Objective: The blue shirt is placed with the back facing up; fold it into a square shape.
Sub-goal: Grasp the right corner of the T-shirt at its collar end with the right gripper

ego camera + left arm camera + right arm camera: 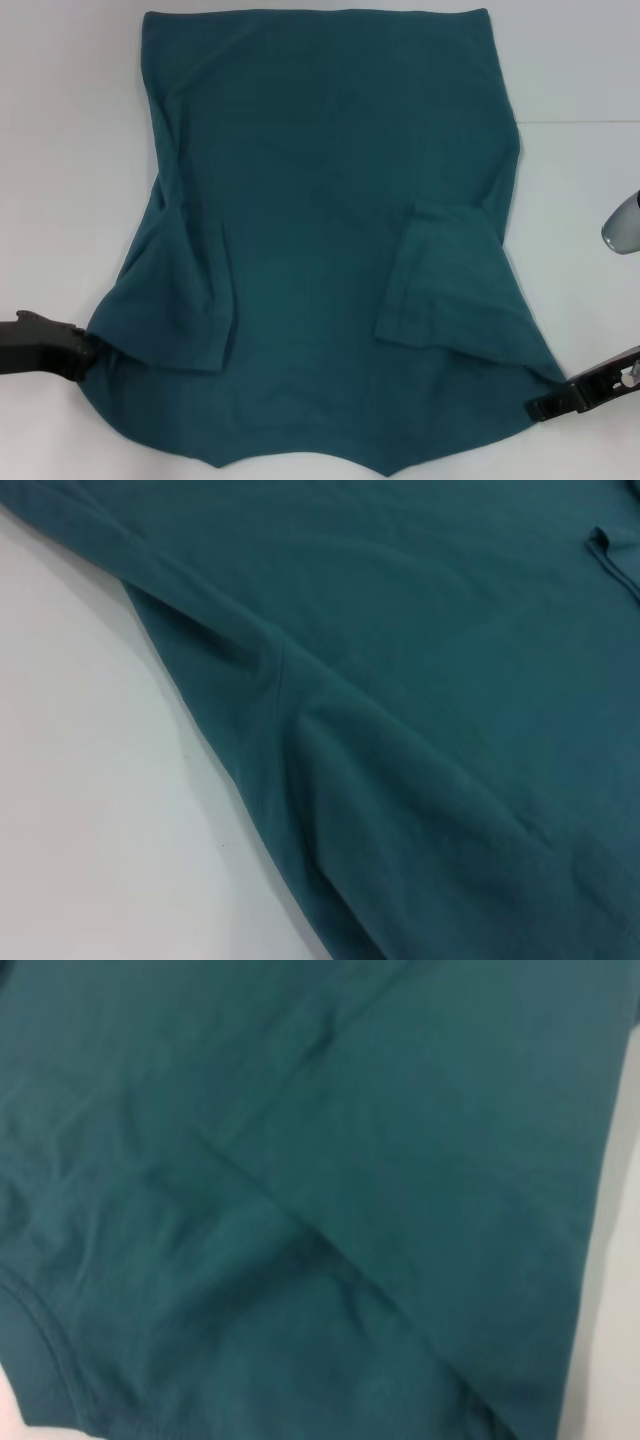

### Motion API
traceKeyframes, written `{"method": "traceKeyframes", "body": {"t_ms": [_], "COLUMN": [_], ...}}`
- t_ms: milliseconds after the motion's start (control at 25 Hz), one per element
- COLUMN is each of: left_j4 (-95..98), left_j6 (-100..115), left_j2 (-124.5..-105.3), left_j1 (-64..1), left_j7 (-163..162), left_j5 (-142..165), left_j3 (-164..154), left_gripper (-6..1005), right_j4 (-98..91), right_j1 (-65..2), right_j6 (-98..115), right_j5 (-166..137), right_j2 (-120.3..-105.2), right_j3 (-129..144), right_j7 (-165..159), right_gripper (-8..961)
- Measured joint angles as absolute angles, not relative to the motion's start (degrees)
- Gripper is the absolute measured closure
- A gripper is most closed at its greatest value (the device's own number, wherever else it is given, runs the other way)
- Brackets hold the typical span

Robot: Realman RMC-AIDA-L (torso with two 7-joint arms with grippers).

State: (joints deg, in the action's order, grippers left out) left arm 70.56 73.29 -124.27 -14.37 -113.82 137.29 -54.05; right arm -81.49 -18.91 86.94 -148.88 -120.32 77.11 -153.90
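Observation:
The blue shirt (320, 200) lies spread on the white table (60, 150), plain side up. Both sleeves are folded inward over the body, and the neckline is at the near edge. My left gripper (82, 348) holds the shirt's near left corner, where the cloth bunches into a ridge. My right gripper (540, 405) touches the near right corner of the shirt. The left wrist view shows a creased edge of the blue shirt (400, 730) beside bare table. In the right wrist view, the blue shirt (300, 1190) nearly fills the picture, with a folded layer and a hem.
White table surface (590, 60) shows on both sides of the shirt and beyond its far hem. A grey metallic object (624, 222) sticks in at the right edge.

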Motion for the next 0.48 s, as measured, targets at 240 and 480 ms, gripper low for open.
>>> {"method": "traceKeyframes", "body": {"t_ms": [240,480], "left_j4": [70.5,70.5], "left_j6": [73.2,73.2], "left_j2": [-124.27,-124.21], "left_j1": [-14.5,-14.6], "left_j7": [-113.8,-113.7], "left_j5": [137.3,137.3], "left_j3": [-54.1,-54.1], "left_gripper": [977,977], "right_j4": [-80.4,-79.8], "right_j1": [-19.1,-19.1], "right_j6": [86.2,85.6], "right_j5": [-148.3,-146.7], "right_j2": [-120.32,-120.32], "right_j3": [77.3,77.6], "right_j7": [-153.6,-153.4], "right_gripper": [137,154]}}
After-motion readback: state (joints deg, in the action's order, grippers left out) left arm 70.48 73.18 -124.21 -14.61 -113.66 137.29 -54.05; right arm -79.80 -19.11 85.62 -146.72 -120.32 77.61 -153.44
